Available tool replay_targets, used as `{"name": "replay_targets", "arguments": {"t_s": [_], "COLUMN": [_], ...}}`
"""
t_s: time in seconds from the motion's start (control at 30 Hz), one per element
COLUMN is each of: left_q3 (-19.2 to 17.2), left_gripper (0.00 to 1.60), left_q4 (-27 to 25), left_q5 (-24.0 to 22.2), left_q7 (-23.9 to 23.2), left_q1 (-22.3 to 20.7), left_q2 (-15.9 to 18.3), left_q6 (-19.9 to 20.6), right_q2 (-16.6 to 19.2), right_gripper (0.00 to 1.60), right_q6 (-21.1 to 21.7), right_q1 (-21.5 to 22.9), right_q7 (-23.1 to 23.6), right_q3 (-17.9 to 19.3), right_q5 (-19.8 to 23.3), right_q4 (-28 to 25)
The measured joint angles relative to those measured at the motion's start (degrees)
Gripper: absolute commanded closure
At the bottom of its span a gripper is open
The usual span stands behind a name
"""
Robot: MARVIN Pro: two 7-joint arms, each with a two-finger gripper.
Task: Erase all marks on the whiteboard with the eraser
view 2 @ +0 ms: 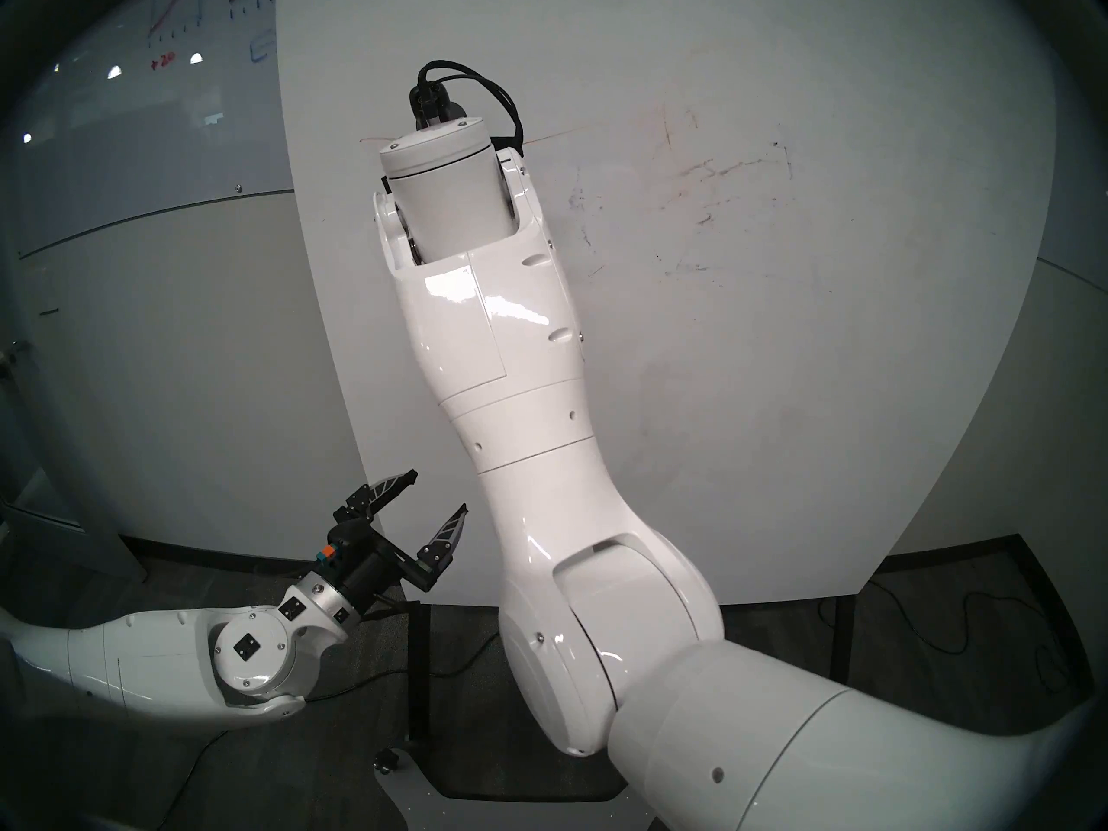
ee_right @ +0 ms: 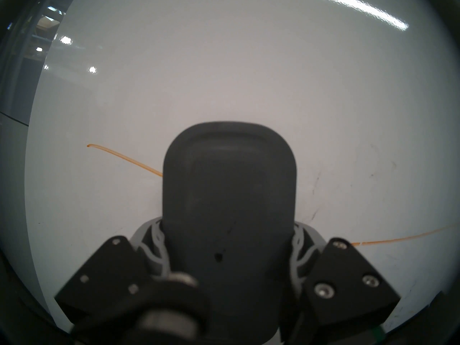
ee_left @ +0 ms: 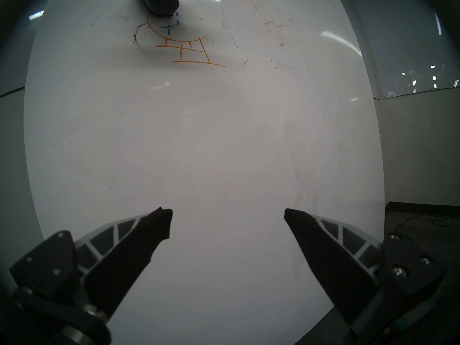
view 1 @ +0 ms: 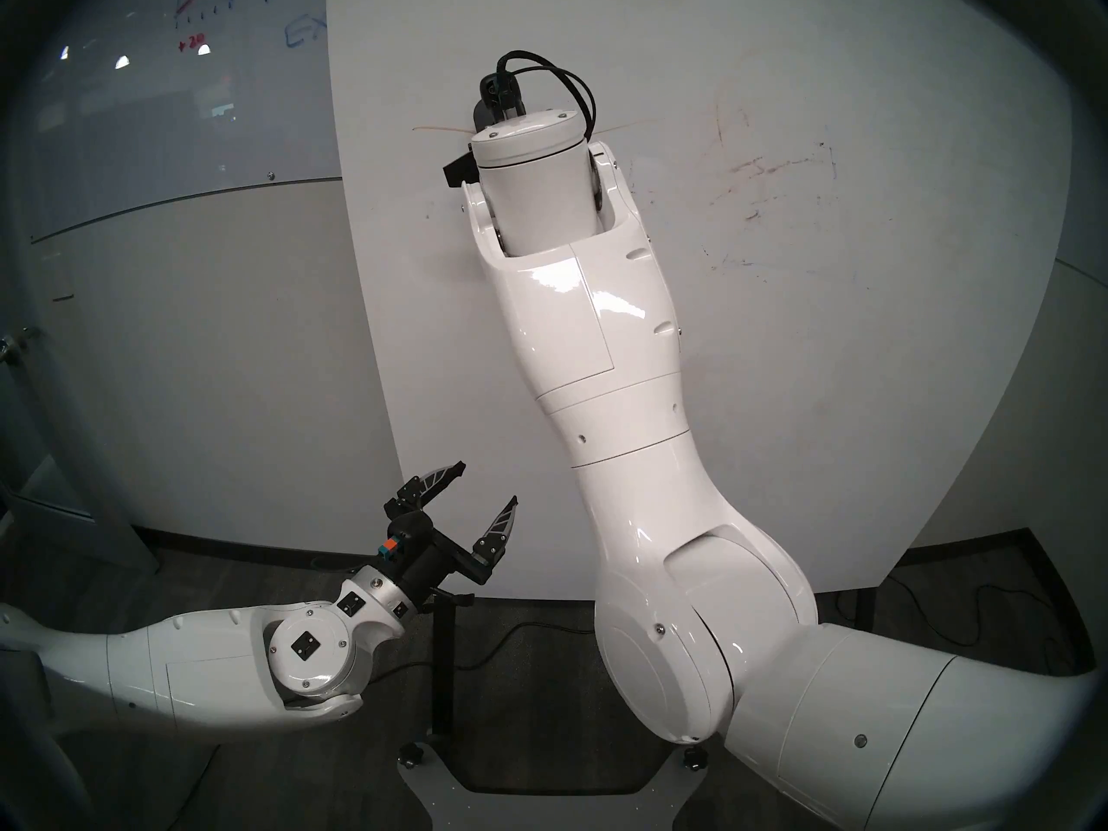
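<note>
Our right gripper (ee_right: pixel 229 257) clamps the eraser (ee_right: pixel 229 187) against the whiteboard (ee_right: pixel 224 75), over the orange line (ee_right: pixel 124 157); left gripper (ee_left: pixel 227 222) idle, fingers apart. We should press flat and sweep along remaining marks (ee_left: pixel 189 48).

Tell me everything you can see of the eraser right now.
The eraser is a dark grey, matte oblong pad with rounded corners, a raised rim and a tiny dot near its middle. The right pincer clamps its sides. It lies over the orange line on the whiteboard, with the blue figure just below.
</note>
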Motion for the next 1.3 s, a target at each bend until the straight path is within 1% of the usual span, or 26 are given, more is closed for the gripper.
{"name": "replay_targets", "arguments": {"t_s": [0.4, 1.3], "left_q3": [0.0, 0.0], "left_gripper": [0.00, 0.00], "left_q4": [0.0, 0.0], "left_q5": [0.0, 0.0], "left_q7": [0.0, 0.0], "left_q1": [0.0, 0.0], "left_q2": [0.0, 0.0], "left_q6": [0.0, 0.0], "right_q2": [0.0, 0.1], "right_gripper": [1.60, 1.60], "right_q6": [0.0, -1.2], "right_q1": [-0.6, -0.9], "right_q7": [-0.7, -2.6], "right_q3": [-0.1, -0.9], "right_q5": [1.9, 1.9], "right_q4": [-1.3, -1.4]}}
